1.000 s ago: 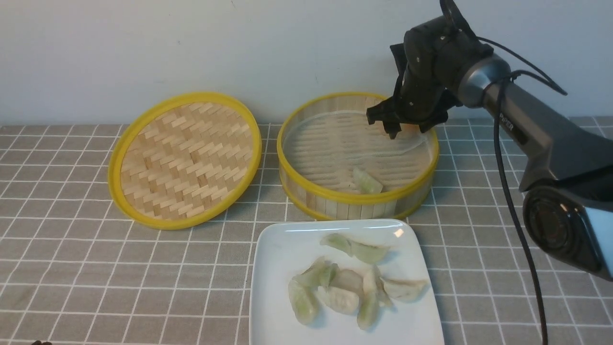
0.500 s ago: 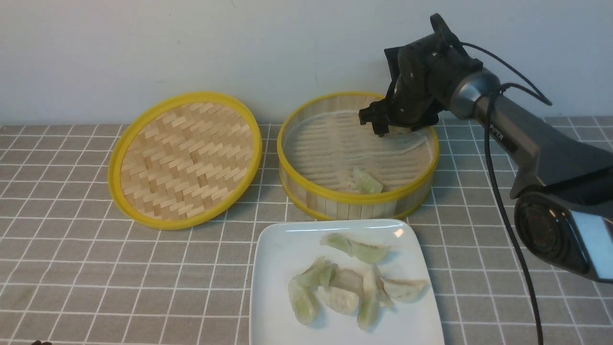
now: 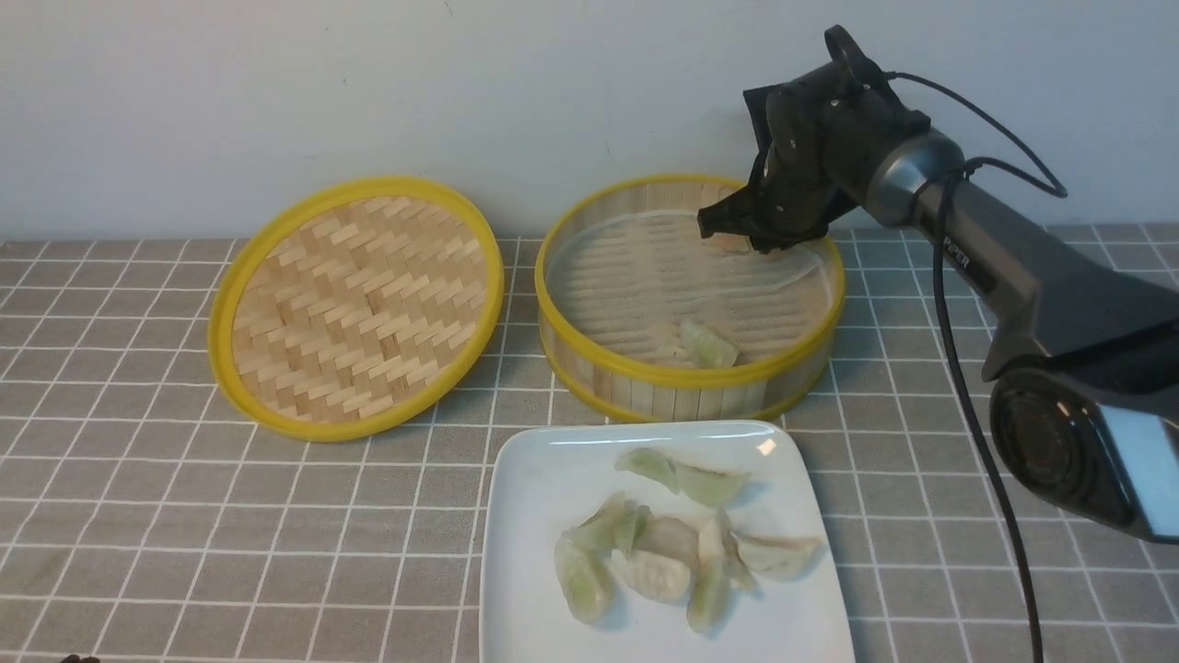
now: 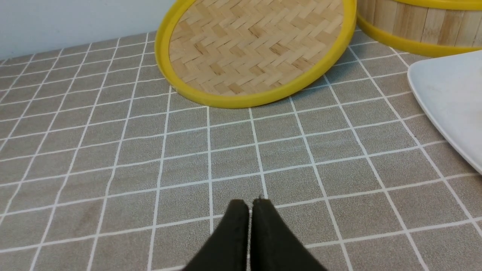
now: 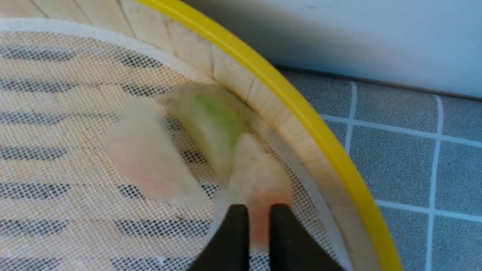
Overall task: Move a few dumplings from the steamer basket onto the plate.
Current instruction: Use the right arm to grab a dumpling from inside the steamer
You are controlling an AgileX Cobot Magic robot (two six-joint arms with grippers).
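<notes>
Right gripper point(image 5: 259, 216) just pinched nearly shut on a pink dumpling point(image 5: 260, 177) at the basket point(image 3: 686, 376) back wall. Grasp not yet sure, jaws still closing. Half a second ago its jaws stood wide there. Green dumpling point(image 3: 707, 346) sits by the basket's front wall. Plate point(image 3: 534, 516) in front of the basket holds several. Left gripper point(image 4: 250, 205) closed, empty.

The right arm point(image 3: 1041, 276) is a dark grey tube with small white "PIPER" lettering. A silver-grey collar joins it to a bulky matte black wrist with a small ring on top. A thin black cable point(image 3: 986, 460) loops off the wrist and trails along the arm. The lower joint is a round black housing with a pale blue-grey panel. The right tool point(image 5: 259, 214) and the left tool point(image 4: 250, 205) each end in two matte black, tapered fingers.
</notes>
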